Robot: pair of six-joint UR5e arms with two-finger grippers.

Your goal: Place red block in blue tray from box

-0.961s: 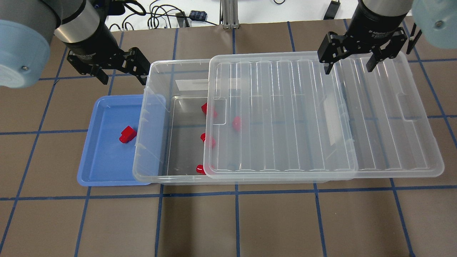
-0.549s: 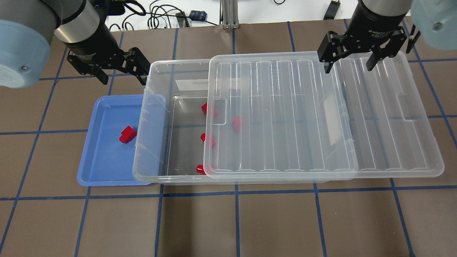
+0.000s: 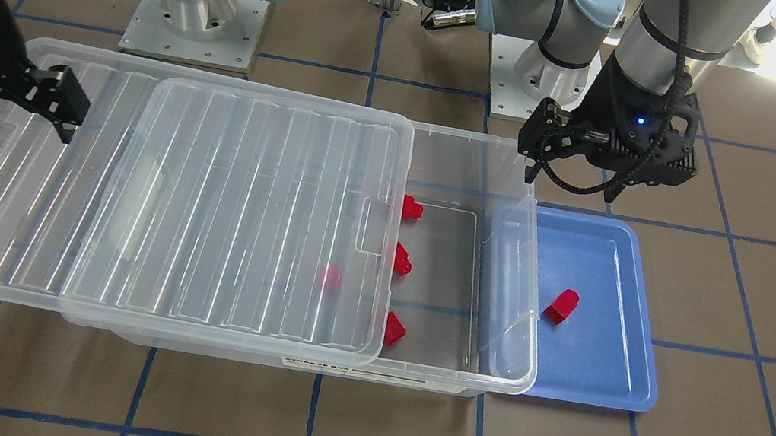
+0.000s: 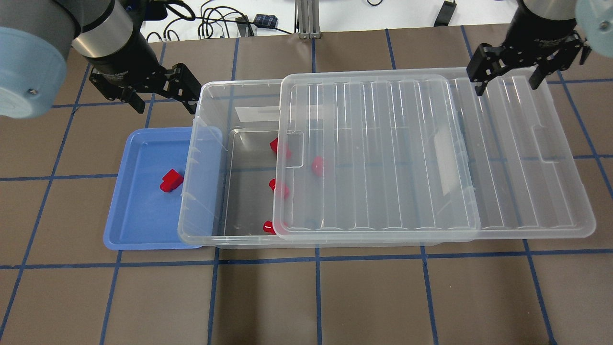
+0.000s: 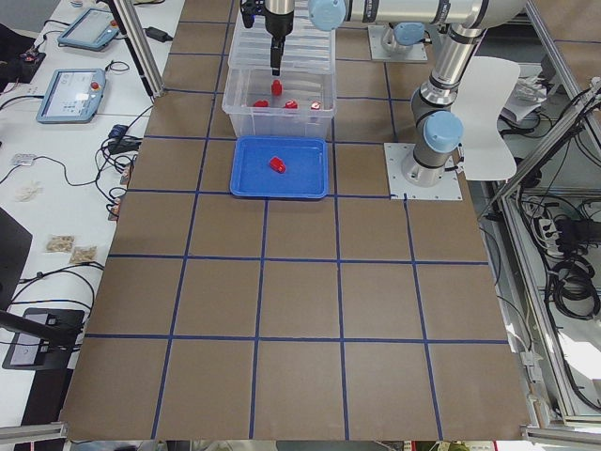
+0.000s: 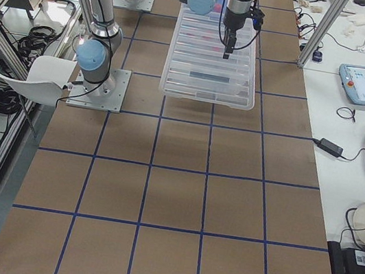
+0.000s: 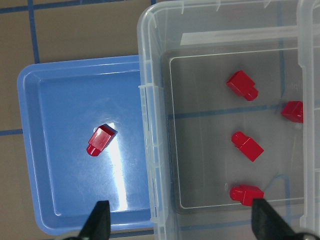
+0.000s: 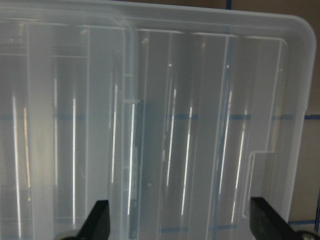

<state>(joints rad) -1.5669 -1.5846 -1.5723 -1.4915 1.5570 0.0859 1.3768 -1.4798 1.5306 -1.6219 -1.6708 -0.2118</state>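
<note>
Overhead exterior: five red blocks [image 4: 171,180]

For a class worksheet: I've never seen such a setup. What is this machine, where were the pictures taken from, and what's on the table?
Two robot arms stand at a table. Their ends, the left gripper and right gripper, are two-finger claws, open and empty. Four pictures are from fixed cameras: above, opposite, and at each end; two from wrist cameras. On the table sit a clear box, its lid slid partly aside, and a blue tray. One red block lies in the tray; four more lie in the box.
</note>
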